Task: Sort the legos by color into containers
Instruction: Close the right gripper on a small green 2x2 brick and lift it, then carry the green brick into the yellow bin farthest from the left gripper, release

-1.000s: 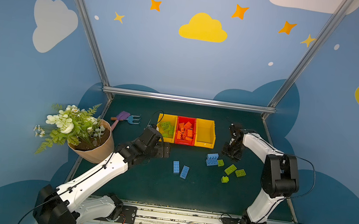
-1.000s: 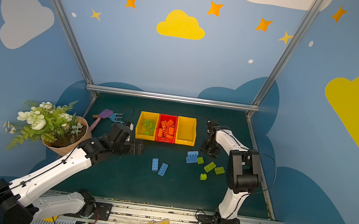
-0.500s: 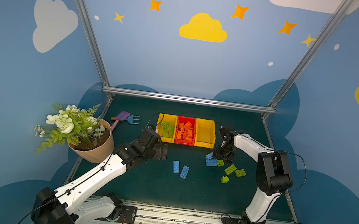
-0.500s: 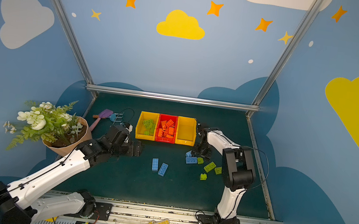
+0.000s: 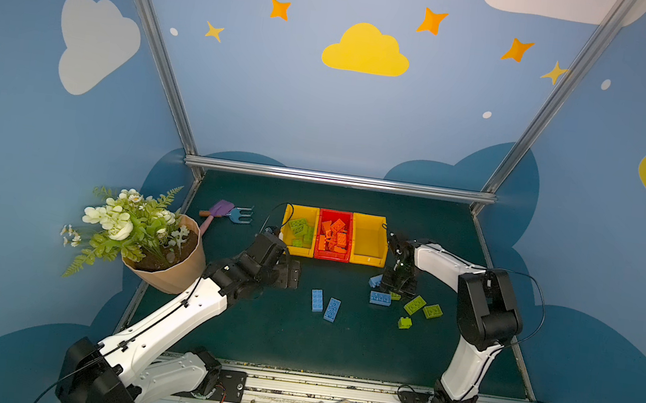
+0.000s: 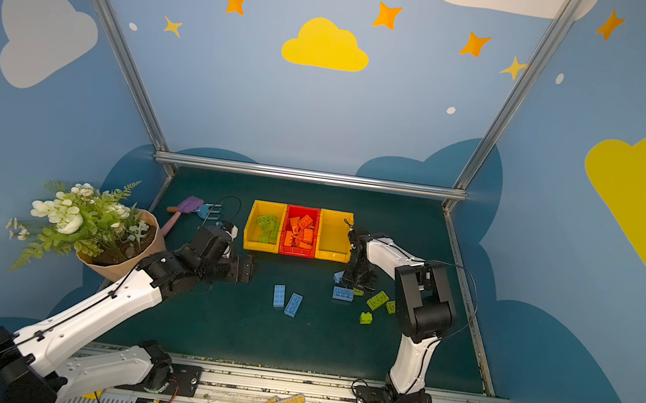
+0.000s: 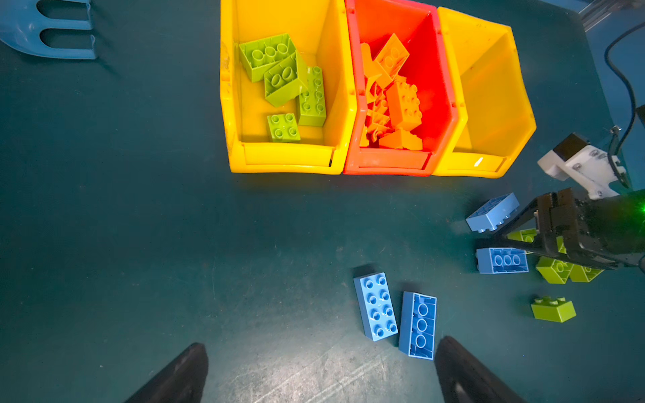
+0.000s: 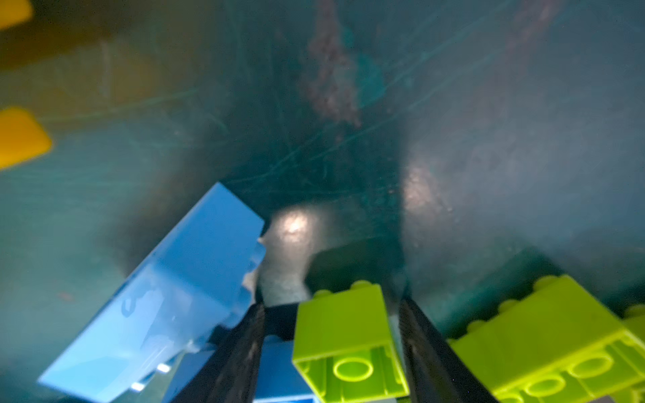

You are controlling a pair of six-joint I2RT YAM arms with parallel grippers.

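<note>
Presently, the small green lego [image 8: 343, 324] lies on its side directly between the part-spread fingers of the right gripper [image 8: 331, 305], clamping unconfirmed, while the wide-open left gripper [image 7: 321, 343] hangs well apart.

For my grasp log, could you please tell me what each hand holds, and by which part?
Left hand holds nothing. Right hand flanks a lime lego's side walls; grip cannot be told.
</note>
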